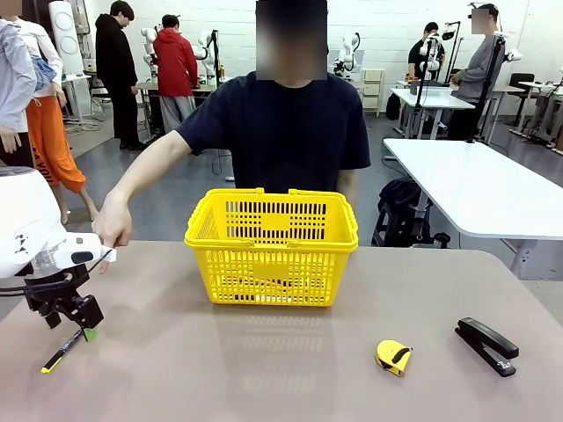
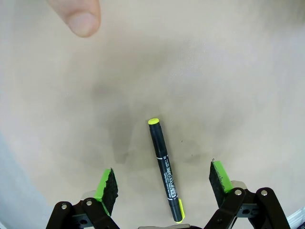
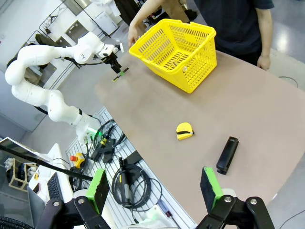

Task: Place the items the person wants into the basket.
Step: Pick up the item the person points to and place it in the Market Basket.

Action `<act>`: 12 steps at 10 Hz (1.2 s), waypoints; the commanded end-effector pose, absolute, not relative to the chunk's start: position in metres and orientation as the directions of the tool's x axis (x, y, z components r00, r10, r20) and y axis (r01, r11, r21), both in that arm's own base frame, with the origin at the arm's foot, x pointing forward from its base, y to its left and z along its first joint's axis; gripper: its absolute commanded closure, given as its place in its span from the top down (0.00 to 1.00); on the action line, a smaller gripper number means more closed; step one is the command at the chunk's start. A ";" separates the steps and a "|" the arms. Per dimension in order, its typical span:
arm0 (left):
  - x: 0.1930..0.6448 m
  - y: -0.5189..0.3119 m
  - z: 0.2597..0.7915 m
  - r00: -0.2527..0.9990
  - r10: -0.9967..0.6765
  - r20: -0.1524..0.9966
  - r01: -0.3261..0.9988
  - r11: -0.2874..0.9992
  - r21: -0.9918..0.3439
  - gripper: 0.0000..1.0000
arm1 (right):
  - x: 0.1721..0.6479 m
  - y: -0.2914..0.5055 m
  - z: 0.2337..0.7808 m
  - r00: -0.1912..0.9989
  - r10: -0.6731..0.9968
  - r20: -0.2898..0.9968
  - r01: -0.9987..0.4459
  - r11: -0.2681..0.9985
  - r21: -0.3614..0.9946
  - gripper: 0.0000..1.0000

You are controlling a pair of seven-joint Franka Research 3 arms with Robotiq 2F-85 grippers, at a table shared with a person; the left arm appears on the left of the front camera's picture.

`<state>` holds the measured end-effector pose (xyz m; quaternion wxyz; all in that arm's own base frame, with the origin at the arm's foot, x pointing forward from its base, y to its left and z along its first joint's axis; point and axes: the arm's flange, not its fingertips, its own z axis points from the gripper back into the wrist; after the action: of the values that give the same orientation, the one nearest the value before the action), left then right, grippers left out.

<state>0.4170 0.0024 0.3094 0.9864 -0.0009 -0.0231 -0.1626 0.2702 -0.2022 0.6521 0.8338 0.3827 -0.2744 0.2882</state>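
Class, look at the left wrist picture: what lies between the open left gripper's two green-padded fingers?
The black pen with yellow tip lies flat on the bare table between the left gripper's fingers, untouched by either pad.

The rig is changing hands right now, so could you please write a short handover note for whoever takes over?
Left claw: open, low over the table, astride the pen, not gripping it.
Right claw: open, empty, high off the table's edge.
The person's hand points down beside the left claw; a fingertip shows beyond the pen.
Basket: mid-table before the person; something lies inside, unclear what.
Tape measure and stapler lie on the right side.
Left: grip the pen, carry it to the basket.
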 end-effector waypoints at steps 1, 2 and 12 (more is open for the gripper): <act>0.307 0.005 0.276 0.938 -0.336 0.080 0.338 0.941 -0.007 1.00 | 0.271 -0.202 0.653 0.677 0.261 0.688 -0.694 0.537 0.479 1.00; 0.306 0.005 0.275 0.936 -0.340 0.092 0.342 0.940 -0.009 1.00 | 0.271 -0.202 0.653 0.677 0.261 0.688 -0.694 0.537 0.479 1.00; 0.307 0.006 0.276 0.929 -0.358 0.093 0.360 0.933 -0.006 0.00 | 0.271 -0.202 0.653 0.677 0.261 0.688 -0.694 0.537 0.479 1.00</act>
<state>0.4226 0.0027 0.3091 0.9836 -0.0027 -0.0388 -0.1760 0.2702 -0.2022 0.6521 0.8338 0.3827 -0.2744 0.2882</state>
